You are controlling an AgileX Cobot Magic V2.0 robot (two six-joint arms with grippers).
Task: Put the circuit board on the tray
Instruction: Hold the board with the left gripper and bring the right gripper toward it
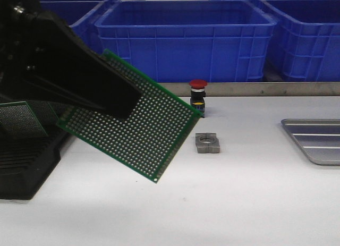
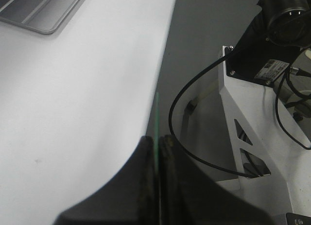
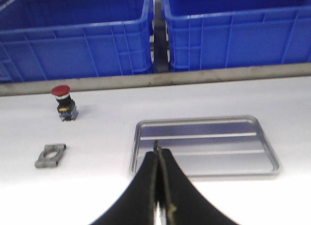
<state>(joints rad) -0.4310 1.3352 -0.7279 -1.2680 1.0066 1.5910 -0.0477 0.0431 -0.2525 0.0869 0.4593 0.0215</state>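
Aloft, circuit board (image 1: 146,132) pinched in left claw (image 2: 158,152)

white table (image 1: 255,203) | tray (image 1: 319,140) | metal bracket (image 1: 207,143) | red pushbutton (image 1: 198,97) | black rack (image 1: 24,161)

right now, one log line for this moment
left gripper: shut on board, lifted, tilted | right gripper: shut, empty | tray: empty

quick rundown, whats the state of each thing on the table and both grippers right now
circuit board: held in the air, tilted, not on the tray
left gripper: shut on the circuit board's edge
right gripper: shut, holding nothing, hovers near the tray
tray: flat on the table, nothing in it
red push button: upright on the table
metal nut: lying flat
black rack: holds another board
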